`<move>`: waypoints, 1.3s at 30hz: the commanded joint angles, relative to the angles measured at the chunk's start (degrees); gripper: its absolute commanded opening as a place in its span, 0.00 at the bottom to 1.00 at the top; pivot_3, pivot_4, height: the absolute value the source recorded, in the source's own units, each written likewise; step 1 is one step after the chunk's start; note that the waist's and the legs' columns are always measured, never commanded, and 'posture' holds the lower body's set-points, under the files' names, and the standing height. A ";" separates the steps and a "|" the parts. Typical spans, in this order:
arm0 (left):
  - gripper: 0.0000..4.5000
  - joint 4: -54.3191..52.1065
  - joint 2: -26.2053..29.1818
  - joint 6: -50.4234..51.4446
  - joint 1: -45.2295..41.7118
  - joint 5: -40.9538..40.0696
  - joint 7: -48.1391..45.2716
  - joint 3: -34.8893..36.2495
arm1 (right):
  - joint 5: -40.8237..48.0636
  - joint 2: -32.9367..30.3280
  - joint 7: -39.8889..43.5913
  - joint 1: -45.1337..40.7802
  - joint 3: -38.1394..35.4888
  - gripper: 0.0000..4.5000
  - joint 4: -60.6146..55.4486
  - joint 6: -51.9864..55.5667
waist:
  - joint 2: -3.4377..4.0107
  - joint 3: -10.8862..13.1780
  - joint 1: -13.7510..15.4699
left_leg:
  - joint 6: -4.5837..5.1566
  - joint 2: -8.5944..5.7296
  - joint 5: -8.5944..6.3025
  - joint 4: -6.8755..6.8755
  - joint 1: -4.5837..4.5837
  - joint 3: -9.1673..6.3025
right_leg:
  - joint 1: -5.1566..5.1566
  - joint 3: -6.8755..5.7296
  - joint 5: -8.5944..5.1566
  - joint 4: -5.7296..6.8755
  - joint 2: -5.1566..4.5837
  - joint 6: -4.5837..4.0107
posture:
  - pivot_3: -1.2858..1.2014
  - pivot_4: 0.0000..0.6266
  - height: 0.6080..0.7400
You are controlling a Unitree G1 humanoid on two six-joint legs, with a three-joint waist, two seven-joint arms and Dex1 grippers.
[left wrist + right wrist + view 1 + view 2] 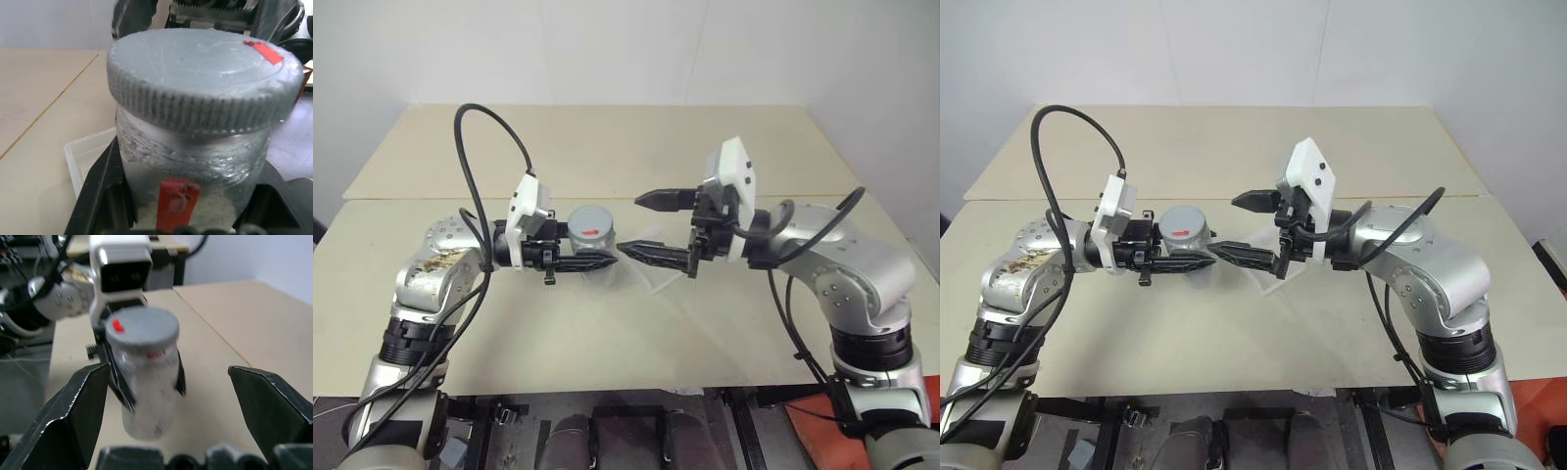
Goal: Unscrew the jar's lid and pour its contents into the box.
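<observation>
Two black fingers of your left gripper [579,262] pinch the silver-grey, red-striped jar [146,387], held upright above the table, left of the clear plastic box [85,159]. Your right gripper [651,227] stands spread just beside it; centre it around the ribbed grey lid [205,83] before closing.

Left gripper [592,257] points level toward right gripper [651,227], fingers clamped on the jar [591,227] between them. Right gripper faces it, tips near, apart, jaws spread wide, upper finger [658,200] above the lower, nothing between. Both forearms angle inward, wrists bent.
</observation>
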 commanded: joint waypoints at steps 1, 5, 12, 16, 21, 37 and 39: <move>0.43 -2.36 -0.20 -1.09 -0.23 -0.63 0.20 0.41 | -0.32 2.70 -2.27 -3.19 1.42 0.99 -1.07 -0.15 | 0.00 0.00 -0.08 | 0.00 0.00 0.00 0.00 0.00 0.00 | 0.00 0.00 0.00 0.00 0.00 0.00 | 0.52 0.24 1.00; 0.43 -2.50 -0.22 -1.03 -0.23 -0.63 0.24 0.56 | -1.61 4.75 -3.21 -4.39 3.87 0.99 -0.25 -0.01 | 0.00 0.00 0.00 | 0.00 0.00 0.00 0.00 0.00 0.00 | 0.00 -0.01 0.00 0.00 0.00 0.00 | 0.52 0.24 1.00; 0.43 -3.01 -0.02 -0.85 0.17 -0.69 0.52 0.81 | -3.02 6.96 -4.20 -5.65 5.98 0.99 1.36 0.03 | 0.00 0.00 0.04 | 0.00 -0.01 0.00 0.01 0.00 0.01 | 0.00 -0.01 0.00 0.01 -0.01 0.00 | 0.52 0.24 1.00; 0.43 -3.25 0.13 -0.75 0.38 -0.76 0.71 0.89 | -3.23 7.40 -4.22 -5.84 5.87 0.99 1.77 0.37 | 0.00 0.00 0.05 | 0.00 -0.01 0.00 0.01 0.00 0.01 | 0.00 -0.01 0.00 0.01 0.00 0.00 | 0.52 0.24 1.00; 0.43 -3.30 0.14 -0.72 0.44 -0.80 0.86 0.91 | -3.14 7.24 -3.70 -5.78 5.70 0.73 1.70 0.92 | 0.00 0.00 0.04 | 0.00 0.00 0.00 0.00 0.00 0.01 | 0.00 -0.01 0.00 0.01 0.00 0.00 | 0.52 0.24 1.00; 0.43 -3.40 -0.61 -0.51 0.68 -1.02 1.14 0.51 | 2.84 4.68 -6.90 -7.08 -5.32 0.62 4.93 4.12 | 0.00 0.00 0.04 | 0.00 -0.01 0.00 0.00 0.00 0.01 | 0.00 -0.01 0.00 0.01 0.00 -0.01 | 0.52 0.24 1.00; 0.43 -3.54 -0.82 -0.38 0.81 -1.10 1.41 0.51 | 1.85 3.57 -8.03 -6.67 -6.75 0.62 5.43 3.22 | 0.00 0.00 0.05 | 0.00 -0.01 0.00 0.00 0.00 0.01 | 0.00 -0.01 0.00 0.01 -0.01 -0.01 | 0.52 0.24 1.00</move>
